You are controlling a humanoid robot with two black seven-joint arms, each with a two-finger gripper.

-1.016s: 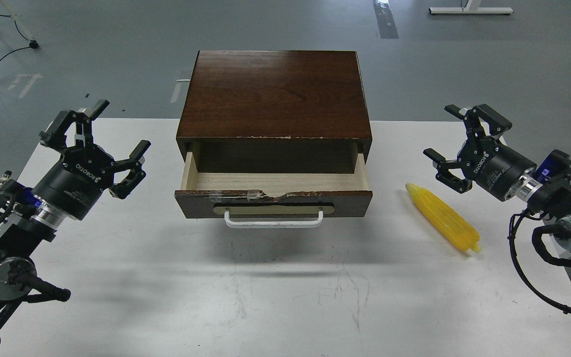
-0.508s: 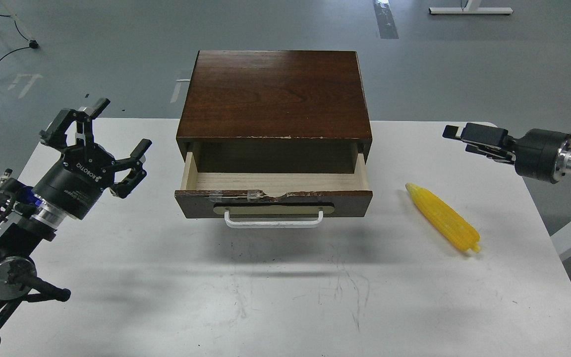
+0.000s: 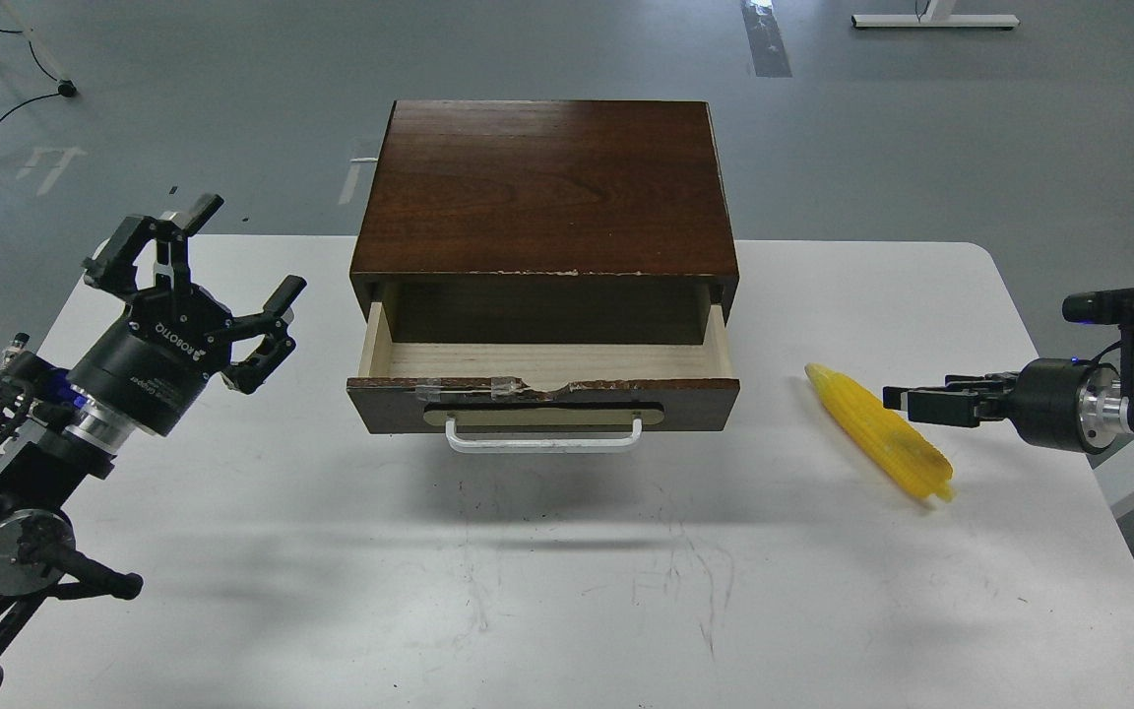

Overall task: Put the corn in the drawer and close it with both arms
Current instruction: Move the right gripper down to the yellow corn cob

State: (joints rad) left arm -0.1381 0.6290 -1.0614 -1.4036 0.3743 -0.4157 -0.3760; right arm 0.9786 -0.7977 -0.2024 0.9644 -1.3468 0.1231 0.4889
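The yellow corn [image 3: 872, 428] lies on the white table [image 3: 567, 591], right of the drawer, its thin end pointing to the back left. The drawer [image 3: 542, 406] with its white handle [image 3: 543, 443] is pulled out and its pale wood inside is empty. My left gripper [image 3: 237, 254] is open and empty, held above the table left of the drawer. My right gripper [image 3: 907, 404] is turned flat and seen edge-on. Its tips are at the corn's right side near the middle. I cannot tell its fingers apart, nor whether they touch the corn.
The drawer sits in a dark brown wooden cabinet [image 3: 542, 187] at the table's back middle. The table's right edge [image 3: 1069, 433] is well to the right of the corn. Grey floor with cables lies beyond.
My right arm swung out to the right, rolled its gripper flat, then came down and in to the corn's right side. My left arm and the corn have barely moved.
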